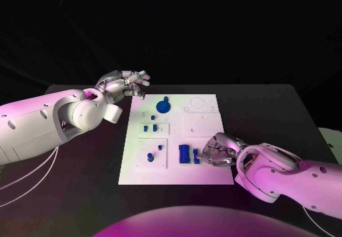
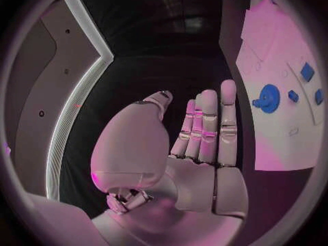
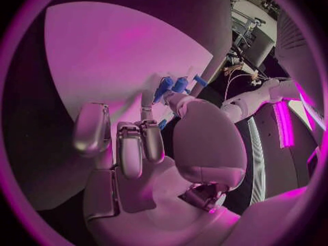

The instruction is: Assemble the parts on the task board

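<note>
The right hand (image 1: 217,150) hovers over the near right part of the white board (image 1: 203,173), its fingers curled down just beside an upright blue bar (image 1: 184,154) and a smaller blue piece (image 1: 196,155). In the right wrist view the fingertips (image 3: 147,112) lie next to these blue pieces, but whether they pinch one I cannot tell. To the left, in a raised square on the board, stand two small blue pegs (image 1: 150,157). Further back, two more little blue pieces (image 1: 150,128) sit in another square. Near the far edge lies a blue gear wheel (image 1: 164,105). Beyond the board's far left corner the left hand (image 1: 125,84) hovers over the black surface (image 1: 264,106), fingers straight and close together, holding nothing.
</note>
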